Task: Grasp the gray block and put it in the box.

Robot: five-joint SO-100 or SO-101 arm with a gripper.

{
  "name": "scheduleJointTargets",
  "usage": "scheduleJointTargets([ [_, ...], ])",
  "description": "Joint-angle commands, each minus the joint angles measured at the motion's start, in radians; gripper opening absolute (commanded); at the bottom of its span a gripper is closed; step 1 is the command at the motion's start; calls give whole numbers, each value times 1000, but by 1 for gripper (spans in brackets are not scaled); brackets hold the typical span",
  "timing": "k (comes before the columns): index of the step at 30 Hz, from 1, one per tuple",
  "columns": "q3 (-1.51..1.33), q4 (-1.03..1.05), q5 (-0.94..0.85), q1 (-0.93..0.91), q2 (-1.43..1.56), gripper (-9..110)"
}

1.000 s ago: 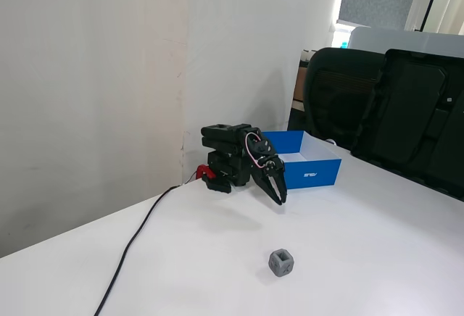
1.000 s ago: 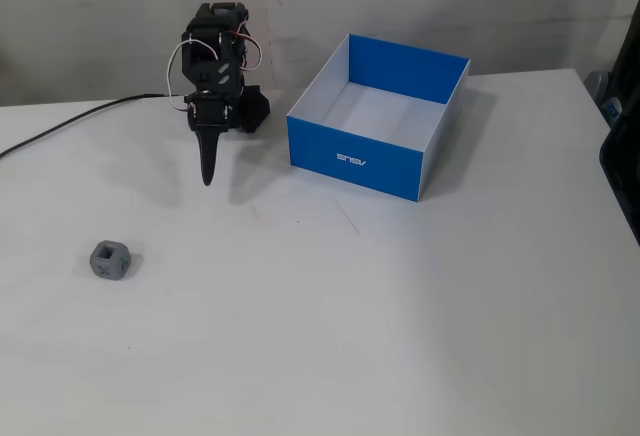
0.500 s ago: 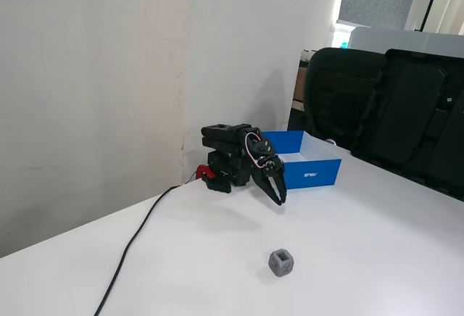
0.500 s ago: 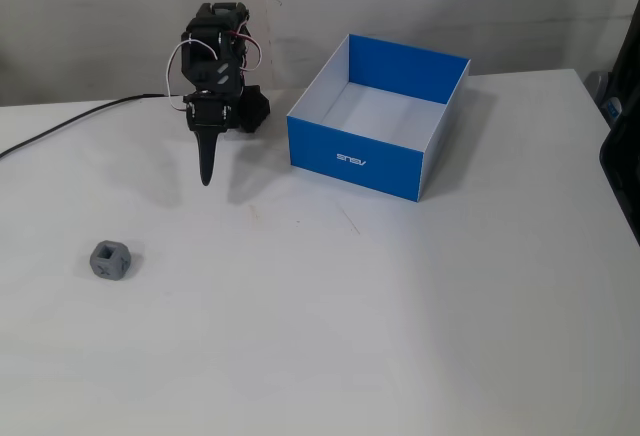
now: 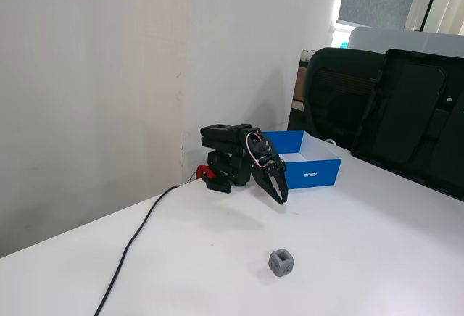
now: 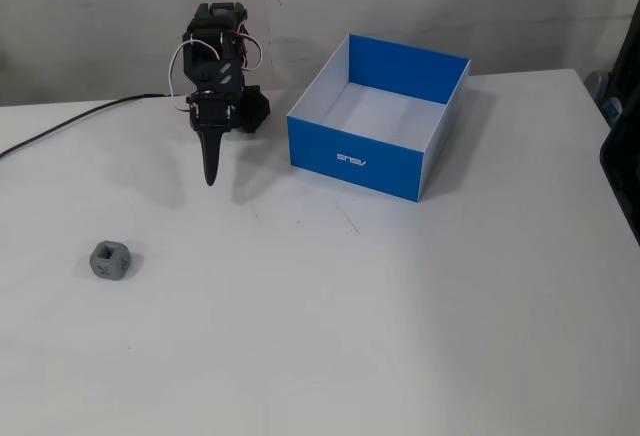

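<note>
— What does a fixed view from the side show?

— A smooth white counter with the gray block, a matte cube with rounded corners and a square hole in its top face, sitting well apart from the box. The box is shallow, bright blue outside, white inside. Beside the box hangs the black pincer, its tapered fingers slightly apart, holding nothing. A thin black cable runs across the counter.

— And a fixed view from the front?

— The box shows a small white logo on its blue wall. Left of the box, the pincer points down to a narrow tip, slightly open and empty. The gray block lies far from the box, toward the lower left.
</note>
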State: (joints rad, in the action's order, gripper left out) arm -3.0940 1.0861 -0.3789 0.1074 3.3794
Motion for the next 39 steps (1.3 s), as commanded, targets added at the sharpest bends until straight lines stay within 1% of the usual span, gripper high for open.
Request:
scheduleJointTargets([
  [1, -64, -18, -9, -14, 15, 0],
  [25, -64, -17, -14, -23, 15, 0],
  [27, -63, -17, 9, -14, 15, 0],
  [30, -46, -28, 98, 43, 15, 0],
  [39, 115, 60, 187, 95, 14, 0],
])
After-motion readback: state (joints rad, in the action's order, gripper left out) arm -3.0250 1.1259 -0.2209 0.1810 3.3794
